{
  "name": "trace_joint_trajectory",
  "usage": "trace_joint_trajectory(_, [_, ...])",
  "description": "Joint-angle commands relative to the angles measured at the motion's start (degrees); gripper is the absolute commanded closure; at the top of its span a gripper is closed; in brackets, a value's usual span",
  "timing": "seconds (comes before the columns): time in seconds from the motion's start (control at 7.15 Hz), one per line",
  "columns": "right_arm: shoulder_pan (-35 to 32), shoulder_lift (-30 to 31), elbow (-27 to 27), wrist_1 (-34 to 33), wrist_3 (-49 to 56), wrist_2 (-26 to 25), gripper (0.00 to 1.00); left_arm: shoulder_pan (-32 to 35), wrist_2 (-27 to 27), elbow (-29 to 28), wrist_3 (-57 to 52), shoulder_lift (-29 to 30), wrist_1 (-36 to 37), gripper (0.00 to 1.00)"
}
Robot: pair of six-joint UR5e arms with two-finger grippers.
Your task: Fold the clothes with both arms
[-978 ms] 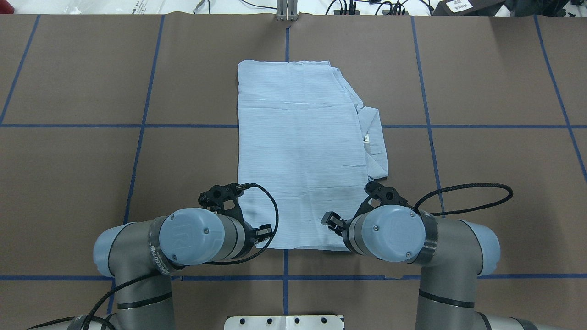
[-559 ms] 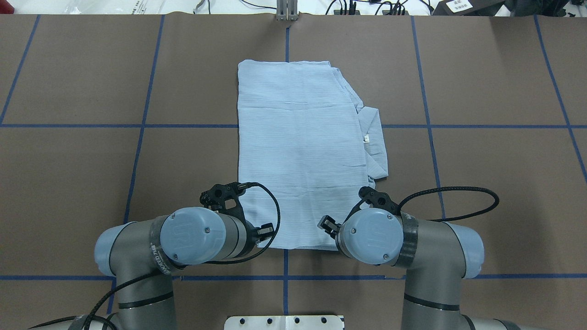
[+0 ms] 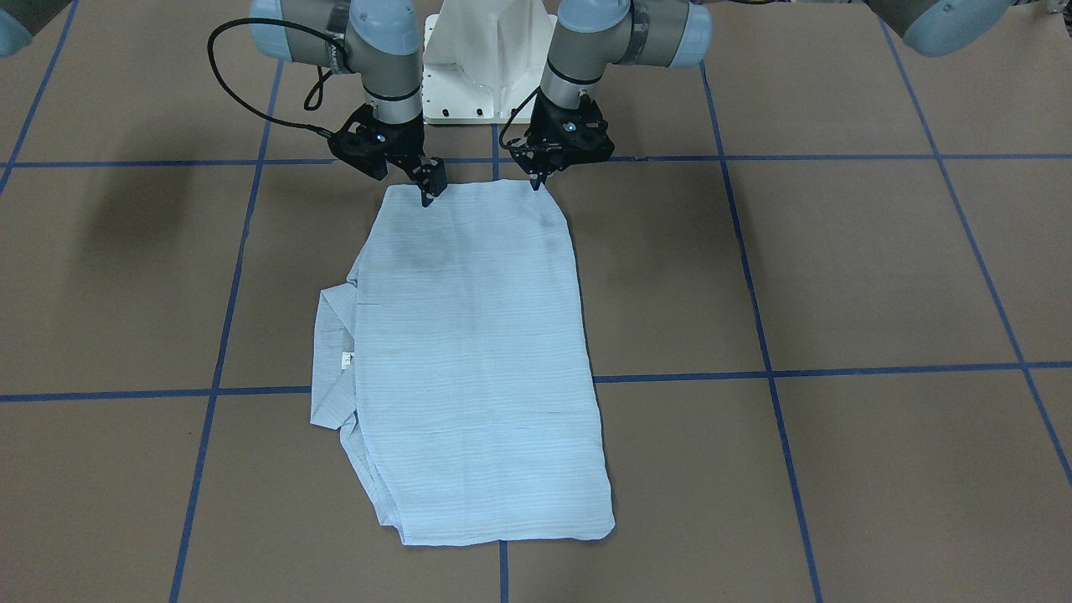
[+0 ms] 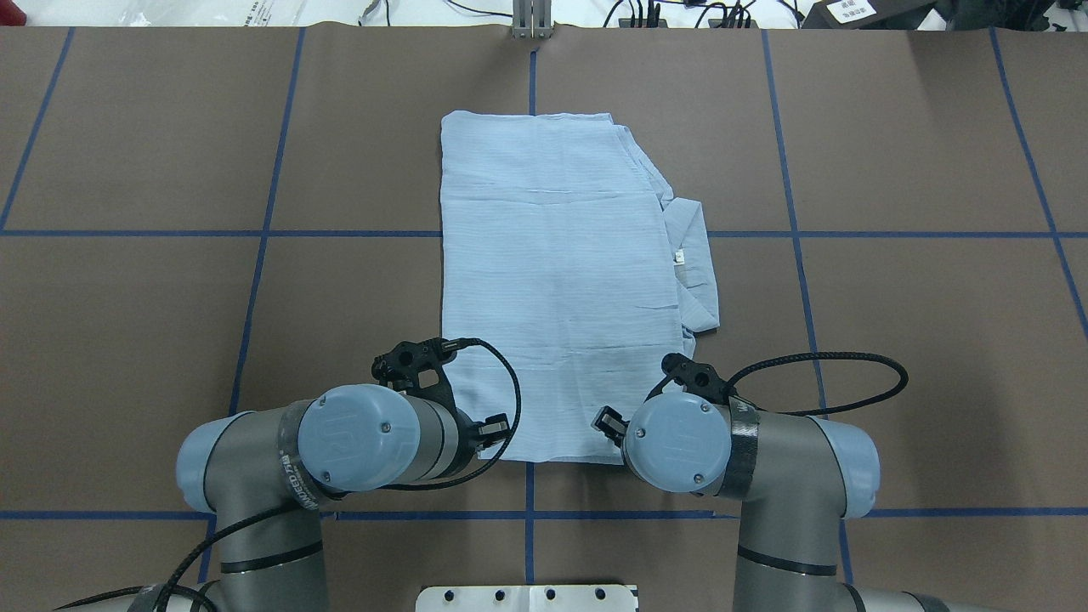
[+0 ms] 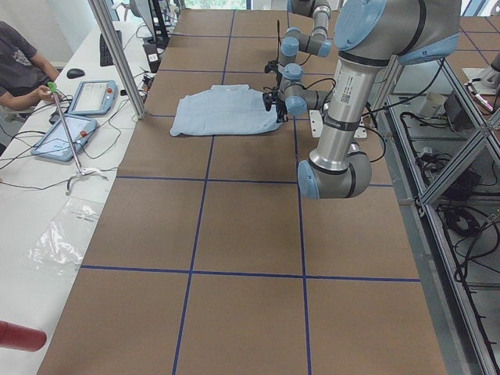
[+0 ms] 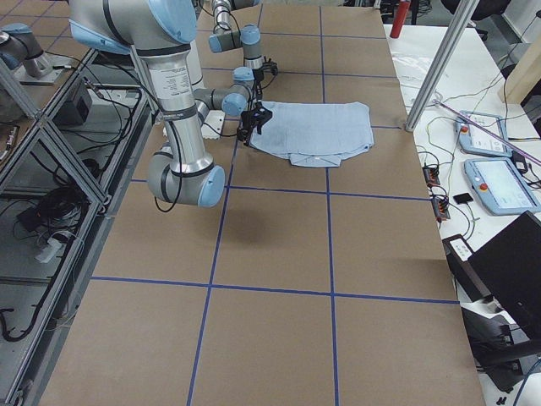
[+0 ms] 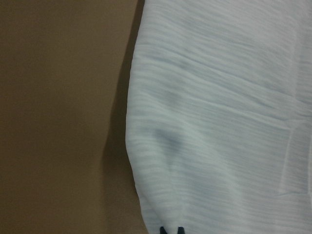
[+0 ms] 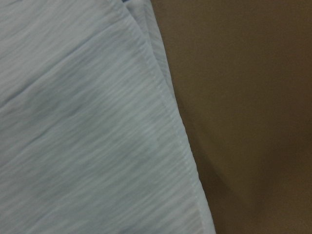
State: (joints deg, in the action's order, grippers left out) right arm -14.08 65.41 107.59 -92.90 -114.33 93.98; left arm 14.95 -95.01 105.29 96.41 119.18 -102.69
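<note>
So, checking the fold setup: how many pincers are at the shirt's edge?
2. The left pincer is at one robot-side corner of the shirt, the right pincer at the other. None seems hidden.

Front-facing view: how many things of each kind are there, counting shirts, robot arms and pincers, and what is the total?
shirt: 1
arms: 2 (left arm, right arm)
pincers: 2 (left pincer, right pincer)
Total: 5

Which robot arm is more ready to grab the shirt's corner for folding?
Left, probably. The left gripper looks pinched on the shirt's near corner, cloth puckering toward it. The right gripper sits further in from its corner, not yet gripping.
</note>
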Motion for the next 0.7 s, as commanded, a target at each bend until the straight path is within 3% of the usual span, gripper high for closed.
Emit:
trace_joint_trajectory(0.0, [0.19,-0.02,-0.79,0.09,0.16,0.06,0.0,0.08,0.09,0.0,-0.08,0.0,0.03,1.0])
trace_joint_trajectory(0.14, [0.19,-0.02,-0.97,0.09,0.25,0.06,0.01,0.08,0.17,0.0,-0.16,0.0,0.03,1.0])
trace_joint_trajectory(0.42, [0.63,0.06,-1.06,0.97,0.07,0.06,0.23,0.08,0.26,0.0,-0.08,0.0,0.03,1.0])
trace_joint_trajectory(0.56, [0.54,0.06,-1.06,0.97,-0.01,0.06,0.24,0.08,0.35,0.0,-0.08,0.0,0.03,1.0])
